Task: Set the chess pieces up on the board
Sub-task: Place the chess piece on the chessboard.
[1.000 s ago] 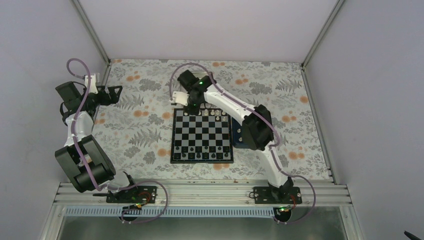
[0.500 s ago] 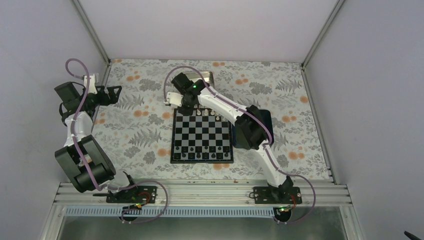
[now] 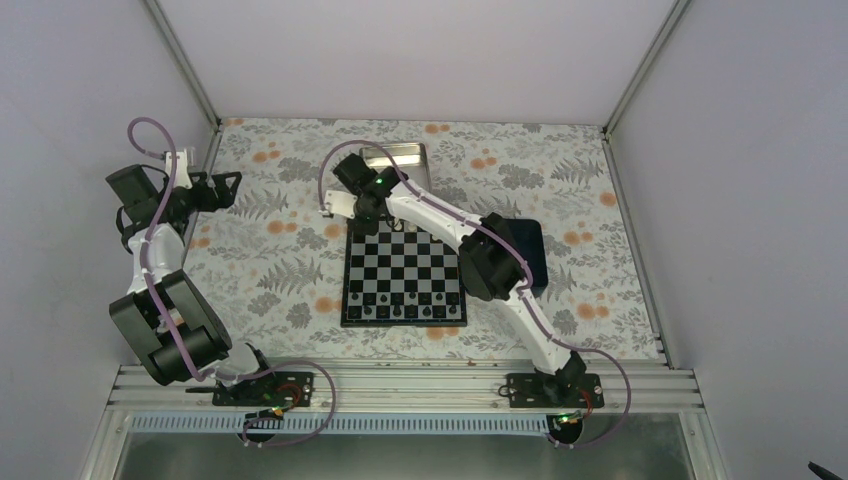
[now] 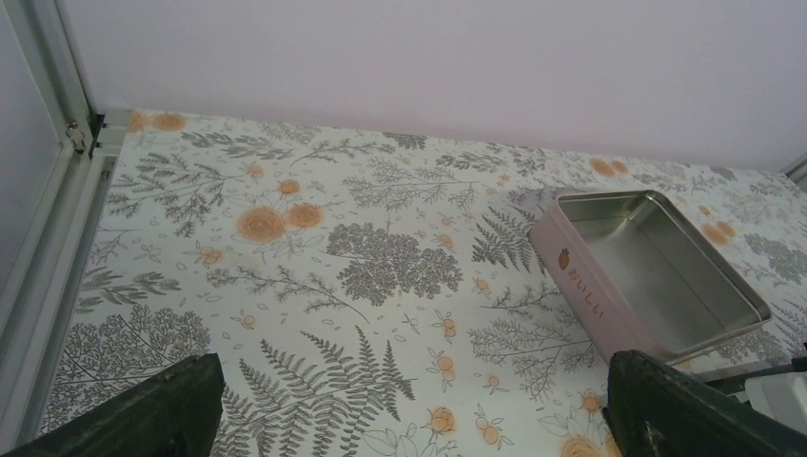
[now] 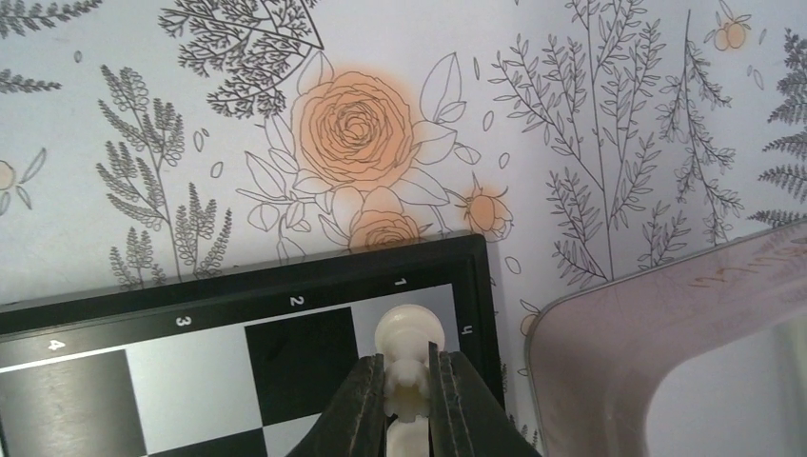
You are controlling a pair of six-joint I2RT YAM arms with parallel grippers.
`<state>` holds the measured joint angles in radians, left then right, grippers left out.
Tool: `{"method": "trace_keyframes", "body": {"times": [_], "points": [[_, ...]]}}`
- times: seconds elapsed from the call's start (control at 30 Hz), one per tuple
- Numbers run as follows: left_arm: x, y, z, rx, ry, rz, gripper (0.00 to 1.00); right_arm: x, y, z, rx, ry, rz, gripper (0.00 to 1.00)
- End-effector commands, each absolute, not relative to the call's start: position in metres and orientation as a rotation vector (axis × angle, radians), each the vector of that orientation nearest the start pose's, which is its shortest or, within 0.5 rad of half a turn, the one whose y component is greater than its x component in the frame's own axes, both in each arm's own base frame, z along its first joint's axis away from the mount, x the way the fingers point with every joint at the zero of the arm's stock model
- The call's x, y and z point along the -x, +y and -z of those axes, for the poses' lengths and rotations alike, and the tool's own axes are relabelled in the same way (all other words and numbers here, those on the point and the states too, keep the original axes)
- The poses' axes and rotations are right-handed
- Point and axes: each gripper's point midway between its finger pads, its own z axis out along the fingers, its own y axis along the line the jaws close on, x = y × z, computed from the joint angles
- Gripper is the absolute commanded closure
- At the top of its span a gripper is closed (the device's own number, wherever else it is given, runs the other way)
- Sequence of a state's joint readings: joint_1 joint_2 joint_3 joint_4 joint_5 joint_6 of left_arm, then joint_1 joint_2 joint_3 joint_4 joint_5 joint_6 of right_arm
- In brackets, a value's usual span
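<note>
Right hand (image 5: 407, 383) swung left to the board (image 5: 238, 297) corner, grasping a white piece (image 5: 408, 333), probably a pawn. Off-centre release could topple it.

Here's my left arm (image 3: 150, 262) and my right arm (image 3: 425, 210): white tube links, chunky black joint housings. A mauve cable (image 3: 150, 125) loops off each, the left one curling at twelve o'clock of its wrist. A green light (image 3: 381, 182) glows on the right wrist block, another at six o'clock by the right base (image 3: 545, 385). Right gripper (image 5: 407, 381) fingers (image 5: 360, 414): dark, matte, tapered. The left base (image 3: 250, 390) shows red wiring, I think, though it's tiny from here.
</note>
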<state>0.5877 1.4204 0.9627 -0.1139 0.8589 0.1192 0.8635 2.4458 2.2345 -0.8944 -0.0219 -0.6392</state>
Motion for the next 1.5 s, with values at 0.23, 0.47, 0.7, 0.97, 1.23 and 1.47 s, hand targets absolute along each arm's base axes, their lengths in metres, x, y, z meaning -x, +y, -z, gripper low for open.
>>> {"method": "trace_keyframes", "body": {"times": [0.23,0.47,0.7,0.97,1.23,1.47], "points": [[-0.388,0.103,-0.225,-0.041,1.931,0.487,0.00,-0.385,0.447,-0.061,1.853,1.936,-0.030,0.89],[-0.388,0.103,-0.225,-0.042,1.931,0.489,0.00,-0.389,0.445,-0.057,1.853,1.942,-0.017,0.89],[-0.388,0.104,-0.225,-0.040,1.932,0.489,0.00,-0.391,0.443,-0.056,1.852,1.942,-0.006,0.88],[-0.388,0.103,-0.226,-0.042,1.930,0.492,0.00,-0.391,0.439,-0.054,1.863,1.948,0.002,0.83],[-0.388,0.103,-0.225,-0.040,1.931,0.494,0.00,-0.393,0.438,-0.057,1.846,1.954,-0.005,0.78],[-0.388,0.103,-0.225,-0.042,1.929,0.494,0.00,-0.400,0.442,-0.083,1.779,1.916,0.006,0.71]]}}
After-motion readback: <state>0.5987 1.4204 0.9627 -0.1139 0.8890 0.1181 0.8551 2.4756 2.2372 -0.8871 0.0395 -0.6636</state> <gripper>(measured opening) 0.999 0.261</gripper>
